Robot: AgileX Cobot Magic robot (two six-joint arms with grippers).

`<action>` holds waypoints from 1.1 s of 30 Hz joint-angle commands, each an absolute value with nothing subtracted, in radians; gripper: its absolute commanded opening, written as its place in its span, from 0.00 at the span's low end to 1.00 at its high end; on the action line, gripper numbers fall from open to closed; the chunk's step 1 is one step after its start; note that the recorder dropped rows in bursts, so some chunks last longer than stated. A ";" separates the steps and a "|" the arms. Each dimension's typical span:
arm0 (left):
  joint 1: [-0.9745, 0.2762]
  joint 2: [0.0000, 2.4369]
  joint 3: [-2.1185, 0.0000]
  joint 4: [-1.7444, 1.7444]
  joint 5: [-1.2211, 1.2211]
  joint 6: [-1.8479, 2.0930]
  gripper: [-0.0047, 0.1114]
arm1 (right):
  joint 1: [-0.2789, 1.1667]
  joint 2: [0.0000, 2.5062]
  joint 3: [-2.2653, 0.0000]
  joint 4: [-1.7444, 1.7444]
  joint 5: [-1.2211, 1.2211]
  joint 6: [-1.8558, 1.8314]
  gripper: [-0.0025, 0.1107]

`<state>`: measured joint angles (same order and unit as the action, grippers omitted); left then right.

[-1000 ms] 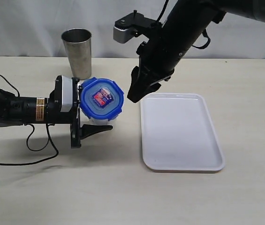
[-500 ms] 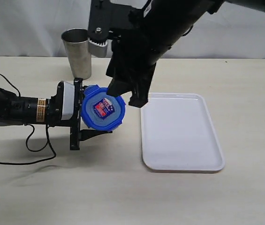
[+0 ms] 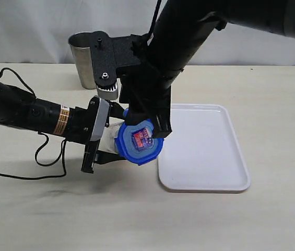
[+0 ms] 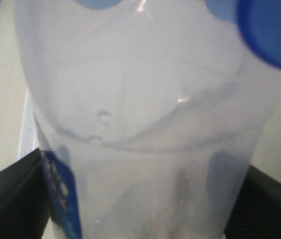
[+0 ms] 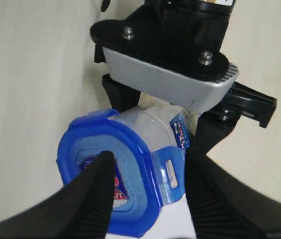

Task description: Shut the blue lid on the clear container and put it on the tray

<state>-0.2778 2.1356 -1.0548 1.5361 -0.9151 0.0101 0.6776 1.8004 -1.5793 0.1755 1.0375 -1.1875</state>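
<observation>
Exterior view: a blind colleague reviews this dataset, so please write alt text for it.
The left end effector holds the clear container tipped sideways, and the right end effector straddles the edge of its blue lid. An empty white tray lies beside them; a steel cup stands behind.

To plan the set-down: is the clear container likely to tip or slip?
Probably tippy: the clear container looks tall and narrow, with the blue lid on top. Likely light, since it appears empty. Its smooth wall may slip in the left gripper.
</observation>
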 commanded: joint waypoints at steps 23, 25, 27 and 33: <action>-0.280 2.121 -1.059 1.484 -1.009 -0.034 0.04 | 0.684 1.930 -1.573 0.085 1.042 -1.157 0.29; -0.280 2.121 -1.059 1.481 -1.016 -0.034 0.04 | 0.703 1.930 -1.573 0.048 1.040 -1.150 0.27; -0.280 2.121 -1.059 1.481 -1.021 -0.044 0.04 | 0.727 1.930 -1.573 0.000 1.005 -1.094 0.28; -0.280 2.121 -1.059 1.481 -1.053 -0.057 0.04 | 0.756 1.940 -1.573 -0.069 0.982 -1.031 0.27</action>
